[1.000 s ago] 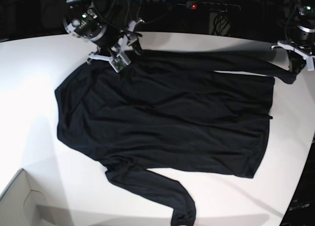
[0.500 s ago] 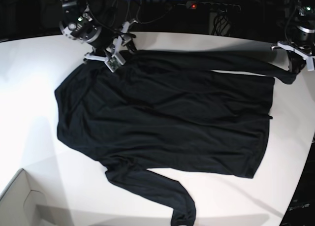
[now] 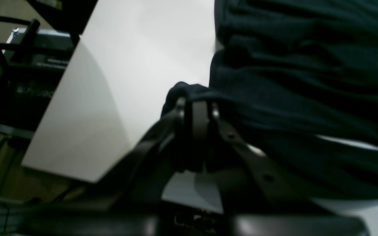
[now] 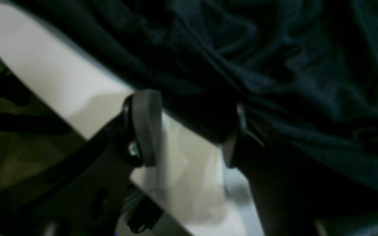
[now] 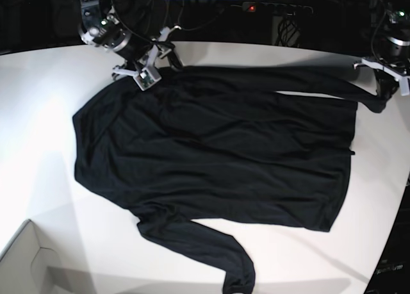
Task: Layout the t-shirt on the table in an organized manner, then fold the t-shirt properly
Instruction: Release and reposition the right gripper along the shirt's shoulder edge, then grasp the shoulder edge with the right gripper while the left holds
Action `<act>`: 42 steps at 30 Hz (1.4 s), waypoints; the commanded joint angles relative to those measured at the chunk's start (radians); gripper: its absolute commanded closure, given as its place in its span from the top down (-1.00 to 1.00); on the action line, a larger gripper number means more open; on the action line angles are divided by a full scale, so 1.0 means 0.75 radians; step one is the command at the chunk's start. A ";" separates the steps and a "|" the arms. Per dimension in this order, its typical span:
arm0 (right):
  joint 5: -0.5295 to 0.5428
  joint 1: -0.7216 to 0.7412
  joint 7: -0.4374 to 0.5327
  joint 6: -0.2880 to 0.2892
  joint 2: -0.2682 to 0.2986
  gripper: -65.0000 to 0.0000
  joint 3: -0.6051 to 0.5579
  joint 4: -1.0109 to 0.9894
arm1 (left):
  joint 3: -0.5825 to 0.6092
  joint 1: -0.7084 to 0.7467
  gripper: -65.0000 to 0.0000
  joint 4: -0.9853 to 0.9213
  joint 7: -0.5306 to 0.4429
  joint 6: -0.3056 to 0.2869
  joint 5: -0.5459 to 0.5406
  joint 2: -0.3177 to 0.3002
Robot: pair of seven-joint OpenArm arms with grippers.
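1. The left gripper has its jaws pressed together on a bunched end of the black fabric: the cuff of the far sleeve, at the table's far corner on the base view's right (the pinch shows plainly in the left wrist view).

2. The right gripper stands with its jaws apart at the shoulder end of that same sleeve, on the base view's left. One finger hangs over bare table; the other is dark against the cloth, and I cannot tell whether it touches. Nothing is held between them.

3. Outward from the hands, the t-shirt lies flat on the white table, its body spread across the middle, collar end toward the base view's left and hem toward the right.

4. The relation that matters: the far sleeve's long axis runs along the table's far edge, straight from one gripper to the other, so each arm sits at one end of it.

5. The near sleeve trails toward the front edge, well apart from both grippers (neither arm is close to it).

6. My judgement: layout is nearly done. The coming step is probably letting go of the pinched cuff about where it is, at the end of the sleeve's axis.

7. A white box corner sits at the near left, clear of the shirt.
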 commanded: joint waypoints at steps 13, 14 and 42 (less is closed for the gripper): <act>-0.042 -0.056 -0.026 0.006 0.059 -1.00 0.008 0.004 | -0.007 0.003 -1.00 0.015 -0.033 0.003 -0.022 -0.019; -0.042 -0.058 -0.026 0.006 0.059 -1.00 0.008 0.018 | -0.007 0.003 -1.00 0.015 -0.033 0.003 -0.022 -0.019; -0.040 -0.011 -0.032 0.010 0.079 -1.00 0.078 0.452 | -0.011 -0.222 -1.00 0.029 -0.033 0.005 -0.026 0.004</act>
